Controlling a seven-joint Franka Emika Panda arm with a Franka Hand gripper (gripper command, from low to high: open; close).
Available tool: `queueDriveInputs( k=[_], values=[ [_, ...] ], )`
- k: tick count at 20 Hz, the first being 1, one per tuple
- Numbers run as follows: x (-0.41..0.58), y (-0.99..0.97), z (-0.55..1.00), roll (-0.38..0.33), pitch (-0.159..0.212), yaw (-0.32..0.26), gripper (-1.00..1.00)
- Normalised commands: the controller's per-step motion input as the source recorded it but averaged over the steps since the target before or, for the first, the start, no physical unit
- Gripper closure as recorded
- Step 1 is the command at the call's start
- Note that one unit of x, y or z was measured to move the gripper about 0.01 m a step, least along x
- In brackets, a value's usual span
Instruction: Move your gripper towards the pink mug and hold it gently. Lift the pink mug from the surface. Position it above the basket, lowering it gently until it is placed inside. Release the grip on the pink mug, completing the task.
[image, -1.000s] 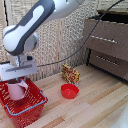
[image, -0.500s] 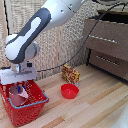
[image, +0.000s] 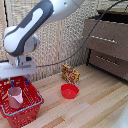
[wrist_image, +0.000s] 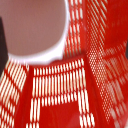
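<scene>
The pink mug (image: 15, 97) stands inside the red lattice basket (image: 31, 111) at the exterior view's left, on the wooden surface (image: 90, 107). My gripper (image: 19, 83) hangs just above the mug's rim. Its two blue-tipped fingers (image: 12, 82) are spread apart, and they look clear of the mug. In the wrist view the mug (wrist_image: 32, 27) fills one corner, very close, with the basket's red lattice floor and wall (wrist_image: 75, 85) around it. A dark finger (wrist_image: 2, 42) shows at that picture's edge.
A shallow red bowl (image: 69, 90) sits on the table to the exterior view's right of the basket. A small patterned box (image: 70, 74) stands behind it. A dark wooden drawer unit (image: 107, 42) is at the right. A black cable hangs across the wicker backdrop.
The mug has gone down into the basket and rests there. The gripper has stayed at about the same height, and its fingers now stand apart above the mug.
</scene>
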Motion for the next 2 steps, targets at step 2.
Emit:
queueDriveInputs(
  k=[2],
  values=[
    [0.216,-0.03,0.95,0.000,0.087,0.000,-1.00]
  ],
)
